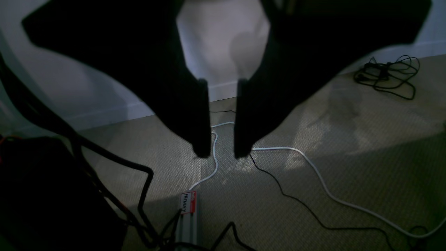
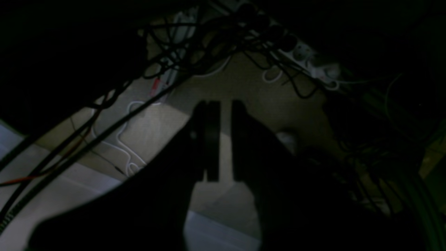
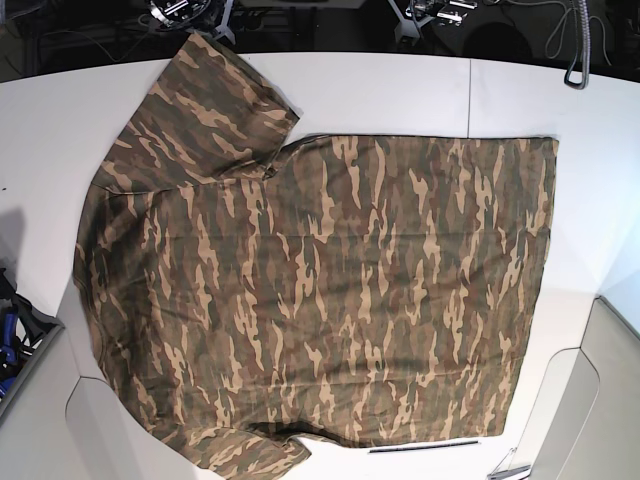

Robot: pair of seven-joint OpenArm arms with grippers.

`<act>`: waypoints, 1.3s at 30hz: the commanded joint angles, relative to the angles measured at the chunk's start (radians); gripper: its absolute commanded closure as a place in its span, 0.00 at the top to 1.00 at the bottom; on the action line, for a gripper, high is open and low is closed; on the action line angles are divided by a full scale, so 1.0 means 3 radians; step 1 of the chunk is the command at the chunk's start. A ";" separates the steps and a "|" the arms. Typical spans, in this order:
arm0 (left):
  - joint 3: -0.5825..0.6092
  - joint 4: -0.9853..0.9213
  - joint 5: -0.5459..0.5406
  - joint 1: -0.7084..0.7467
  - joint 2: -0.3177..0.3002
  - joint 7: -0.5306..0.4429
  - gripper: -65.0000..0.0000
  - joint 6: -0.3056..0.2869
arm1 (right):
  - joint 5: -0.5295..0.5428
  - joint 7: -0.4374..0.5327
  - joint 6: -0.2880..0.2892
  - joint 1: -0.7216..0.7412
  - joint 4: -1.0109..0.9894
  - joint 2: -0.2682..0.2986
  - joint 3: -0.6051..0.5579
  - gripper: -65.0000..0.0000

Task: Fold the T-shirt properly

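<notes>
The camouflage T-shirt (image 3: 320, 300) lies spread flat on the white table (image 3: 400, 90) in the base view. Its hem is to the right, one sleeve (image 3: 205, 110) reaches to the far left and the other (image 3: 245, 455) to the near left. Neither gripper appears in the base view. In the left wrist view my left gripper (image 1: 223, 153) hangs over carpeted floor, open with a clear gap and nothing between its fingers. In the dark right wrist view my right gripper (image 2: 225, 104) is also off the table, with a narrow gap between its fingers and nothing in it.
White and black cables (image 1: 313, 167) and a labelled metal bar (image 1: 190, 212) lie on the carpet below the left gripper. A power strip (image 2: 313, 62) and tangled wires lie below the right one. Dark equipment (image 3: 190, 10) stands beyond the table's far edge.
</notes>
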 commanded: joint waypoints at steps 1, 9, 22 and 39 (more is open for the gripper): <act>0.0000 0.0017 -0.0006 0.0000 -0.0010 0.0038 0.23 -0.0025 | -0.0005 0.0034 0.0034 -0.0010 0.0020 0.0009 0.0011 0.08; 0.0000 0.0017 -0.0006 -0.0017 -0.0010 0.0037 0.23 -0.0022 | -0.0005 0.0034 0.0034 -0.0009 0.0022 0.0009 0.0011 0.08; 0.0000 0.0015 -0.0005 -0.0062 -0.0001 -0.0028 0.23 -0.0023 | -0.0005 0.0034 0.0034 -0.0010 0.0022 0.0009 0.0011 0.08; 0.0000 0.0024 0.0234 0.0164 -0.0019 -0.0078 0.23 -0.0023 | -0.0005 0.0033 0.0036 -0.0158 0.0052 0.0010 0.0011 0.08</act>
